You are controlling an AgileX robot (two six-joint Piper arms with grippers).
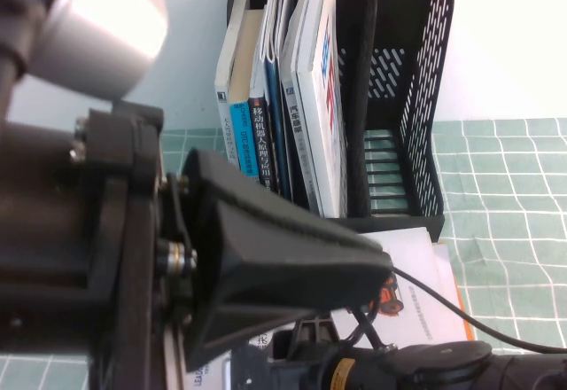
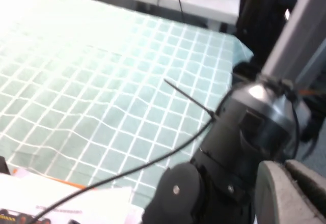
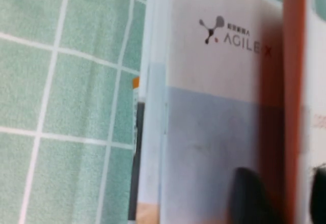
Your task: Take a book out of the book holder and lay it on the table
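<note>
Green gridded desk (image 1: 514, 186) | books (image 1: 425, 266) flat on desk, just in front of book holder (image 1: 416, 97) | left tool (image 1: 266, 266) above book, opening: closed | right tool (image 3: 277, 198) over book cover, opening: cannot tell

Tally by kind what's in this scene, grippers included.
Books standing in the book holder: at least 6
Booklets flat on the table: at least 3
Book holder: 1
Left gripper, raised close to the high camera: 1
Right gripper, over the booklets: 1
Total: at least 12
</note>
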